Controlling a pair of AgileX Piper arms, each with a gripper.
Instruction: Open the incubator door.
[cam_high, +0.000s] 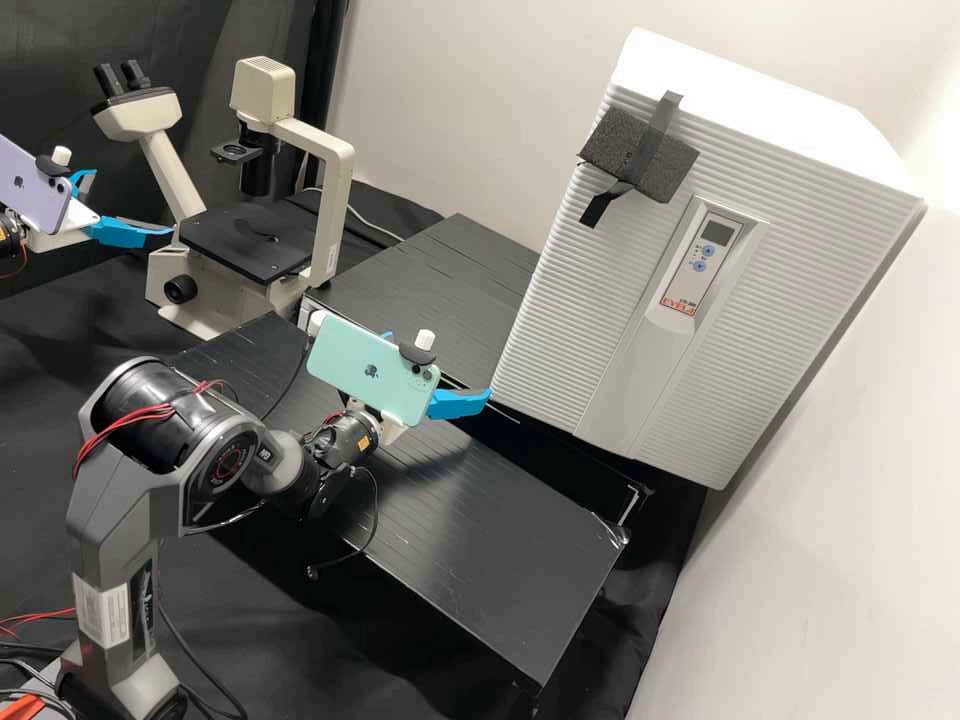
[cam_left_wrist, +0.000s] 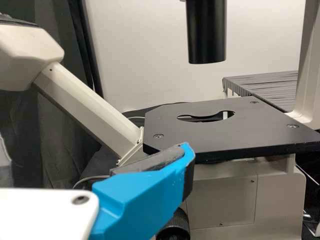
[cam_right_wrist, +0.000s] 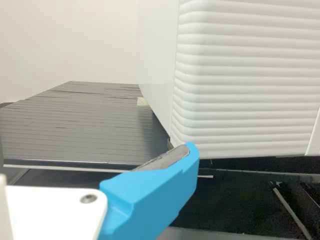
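Where the white incubator (cam_high: 740, 90) stands, over towards the right-hand end of the black bench (cam_high: 470, 540) in the high view, the incubator door (cam_high: 690, 410) is closed, its ribbed face lined up along the body's plain side in the right wrist view. Right gripper (cam_high: 440, 364) is by the door's lower left corner, as the high view has it, raised above the bench; released, its blue fingers (cam_high: 460, 403) spread, one tip right at that corner, contact impossible to tell. Pale green phone (cam_high: 350, 365) mounted over this gripper. On the incubator's front: dark foam block (cam_high: 625, 155) at the upper left, black tape (cam_high: 663, 130) across it; near mid-front, a control panel (cam_high: 690, 275) with a small display and two blue buttons. Left gripper (cam_high: 134, 204) is well apart from the door, at the high view's left; also released, fingers spread, one of them reaching out near the flat black stage (cam_high: 225, 248) of a cream microscope (cam_high: 335, 200). Lilac phone (cam_high: 30, 185) mounted over that gripper. Microscope upright, near the bench's upper left edge in the high view, eyepieces (cam_high: 122, 78) angled up on its slanting arm
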